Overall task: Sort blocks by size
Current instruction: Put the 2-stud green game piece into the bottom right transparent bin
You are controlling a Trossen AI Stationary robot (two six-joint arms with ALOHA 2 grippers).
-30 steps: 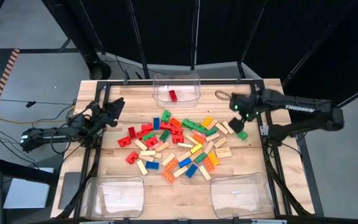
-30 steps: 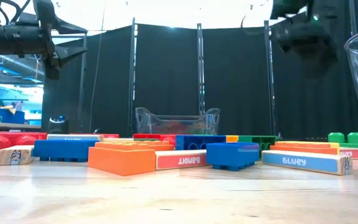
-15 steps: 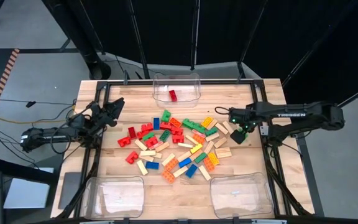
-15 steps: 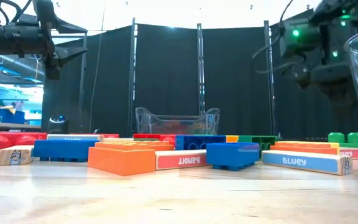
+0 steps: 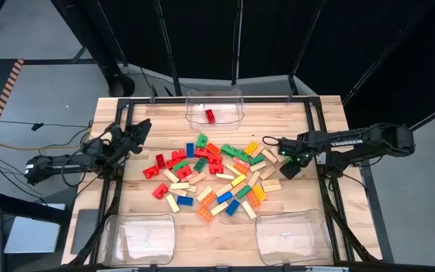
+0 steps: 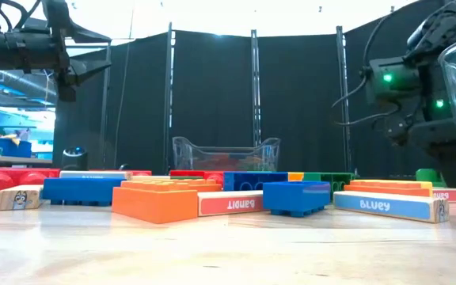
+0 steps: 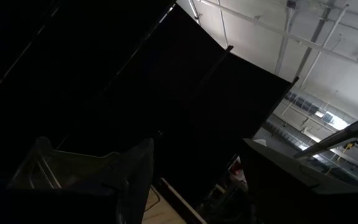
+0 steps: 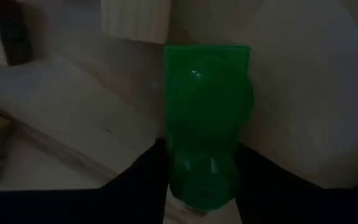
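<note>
At the right edge of the block pile, the right gripper is set low on the table, its dark fingers seen on either side of a small green brick and apparently pinching it, the brick resting on the wood just beside a pale wooden bar. A slip is judged possible if the two-stud brick is caught near one end, and the neighbouring bar could be dragged along. The remaining blocks are scattered mid-table; one red brick lies in the far clear bin, while two near bins stand apart. The left gripper, fingers spread, is parked at the table's left edge.
</note>
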